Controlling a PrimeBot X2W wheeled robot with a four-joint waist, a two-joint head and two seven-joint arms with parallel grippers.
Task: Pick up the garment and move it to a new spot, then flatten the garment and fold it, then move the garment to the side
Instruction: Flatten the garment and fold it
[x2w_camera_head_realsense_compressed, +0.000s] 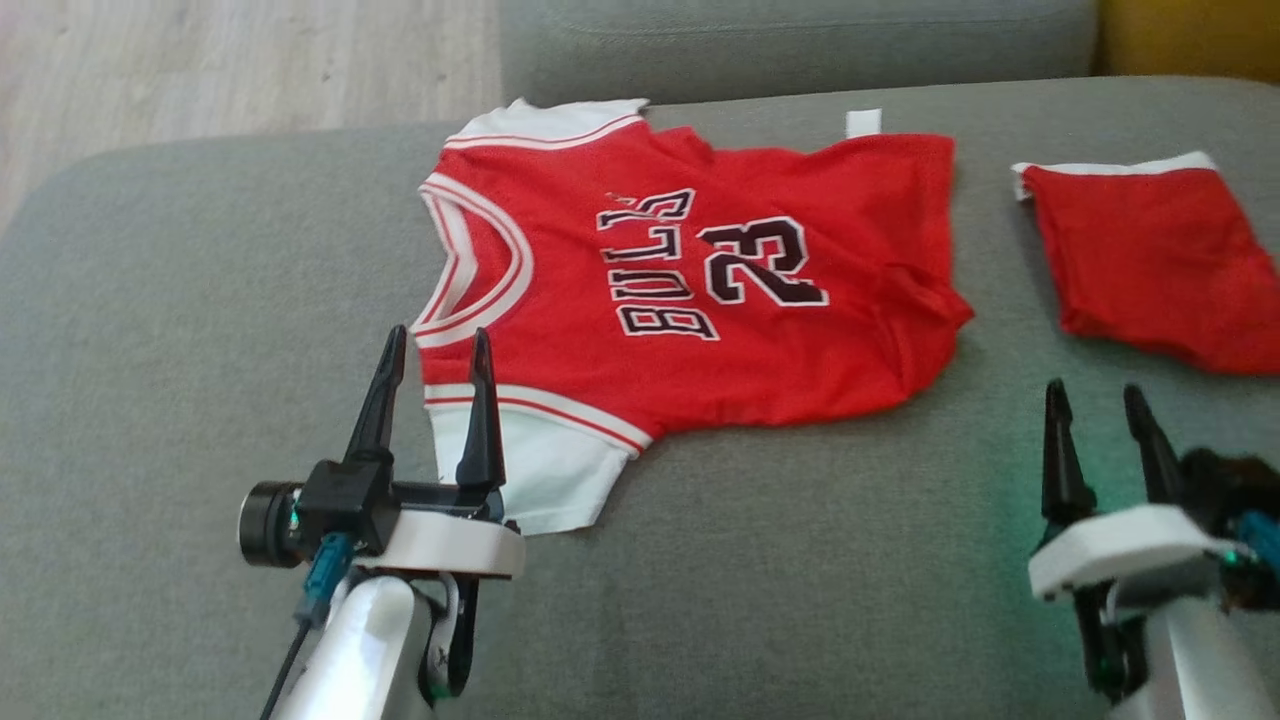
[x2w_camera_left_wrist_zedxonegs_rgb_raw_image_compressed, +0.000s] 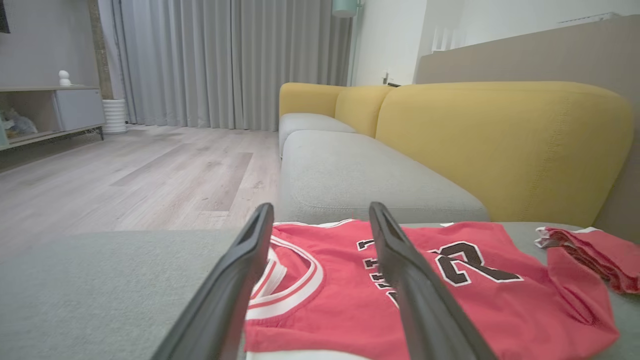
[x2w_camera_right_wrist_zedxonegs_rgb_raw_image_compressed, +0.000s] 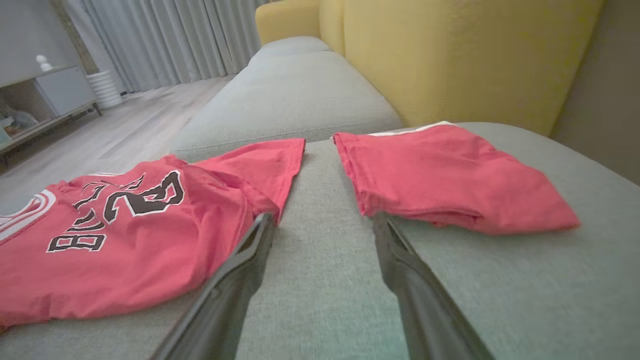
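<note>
Garment (x2w_camera_head_realsense_compressed: 690, 300) at centre of head view, front up on grey sofa cushion (x2w_camera_head_realsense_compressed: 200, 300), collar toward frame left, hem toward frame right. Judged status: relocation apparently complete; flattening mostly complete, with creases near hem; folding and move to side outstanding. Left gripper (x2w_camera_head_realsense_compressed: 440, 337) at lower left, fingers spread, empty, by white sleeve trim. Right gripper (x2w_camera_head_realsense_compressed: 1092, 388) at lower right, fingers spread, empty, aimed between garment and folded red piece (x2w_camera_head_realsense_compressed: 1150, 265). Legible print: "BULLS", "23". White tag (x2w_camera_head_realsense_compressed: 863, 122) at upper edge: unreadable.

One jersey (x2w_camera_head_realsense_compressed: 600, 370), one folded red garment (x2w_camera_head_realsense_compressed: 1150, 260).
</note>
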